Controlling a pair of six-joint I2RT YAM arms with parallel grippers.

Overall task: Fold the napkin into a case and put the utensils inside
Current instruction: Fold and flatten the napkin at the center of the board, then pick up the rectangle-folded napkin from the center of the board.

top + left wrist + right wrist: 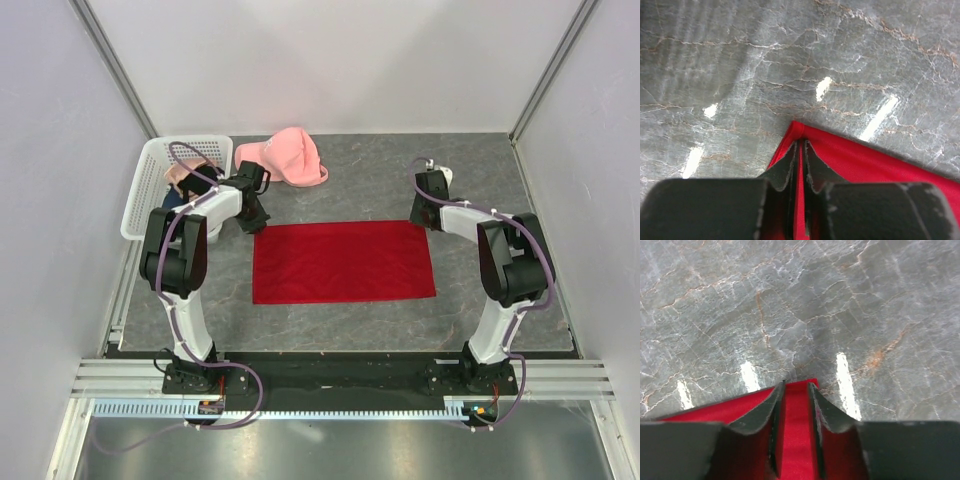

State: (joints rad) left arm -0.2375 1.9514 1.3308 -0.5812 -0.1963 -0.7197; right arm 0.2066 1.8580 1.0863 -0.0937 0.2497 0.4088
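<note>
The napkin (343, 262) lies flat as a red rectangle on the table (480, 180), with its two far corners under the two grippers.

The left gripper (800, 145) is at the far left corner. In its wrist view the red corner pokes out just past the fingertips, and the rest of the cloth runs off to its right. Its fingers (785, 167) are nearly together, and a thin strip of red shows in the slit between them. I cannot tell whether the pads are pinching the cloth.

The right gripper (796, 386) is at the far right corner. Its fingers are spread apart, and the cloth lies flat in the gap with its edge just ahead of the tips.

Beyond both grippers the table is grey stone-patterned, with pale and rust-coloured veins and bright streaks of reflected light.

A pink cap (290, 158) sits beyond the left gripper, near the back edge. A white basket (140, 195) stands to that gripper's left. Plain white walls (350, 60) close in the table, with metal posts (115, 65) at the back corners.
</note>
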